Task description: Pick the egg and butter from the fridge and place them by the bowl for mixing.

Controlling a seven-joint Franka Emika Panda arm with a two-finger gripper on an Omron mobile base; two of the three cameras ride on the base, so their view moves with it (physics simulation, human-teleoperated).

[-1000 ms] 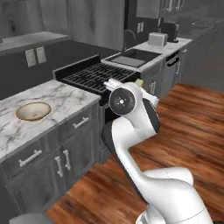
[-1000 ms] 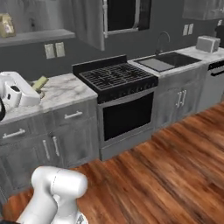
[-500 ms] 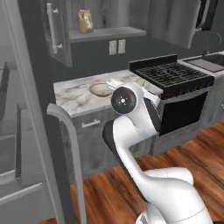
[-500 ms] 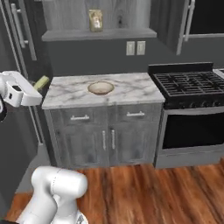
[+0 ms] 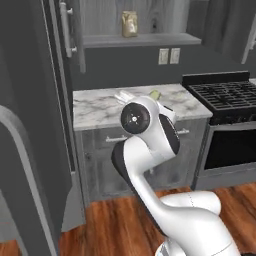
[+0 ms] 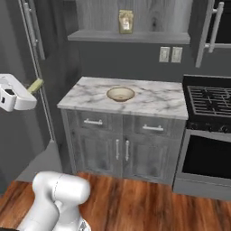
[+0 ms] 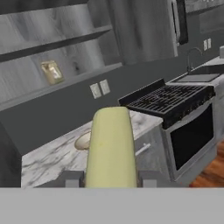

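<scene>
My gripper [image 7: 111, 177] is shut on the butter [image 7: 111, 146], a yellowish-olive stick that stands up between the two dark fingertips. In the right base view the gripper [image 6: 30, 89] hangs at the left edge at counter height, with the butter [image 6: 35, 85] poking out toward the marble counter [image 6: 149, 97]. The tan-rimmed bowl [image 6: 120, 94] sits in the middle of that counter; in the hand view the bowl [image 7: 82, 141] peeks out left of the stick. The grey fridge [image 5: 30, 110] fills the left side, its door [image 5: 67, 60] swung open. The egg is out of view.
A black stove [image 6: 210, 97] adjoins the counter on the right. Above the counter, a shelf [image 6: 131, 36] carries a tan bag [image 6: 126, 21]. Grey cabinets [image 6: 122, 149] stand under the counter on a wood floor [image 6: 135, 203]. A sink [image 7: 197, 78] lies beyond the stove.
The base has turned, so both base views swung from the stove to the bowl's counter and the fridge. The gripper has stayed shut on the butter.
</scene>
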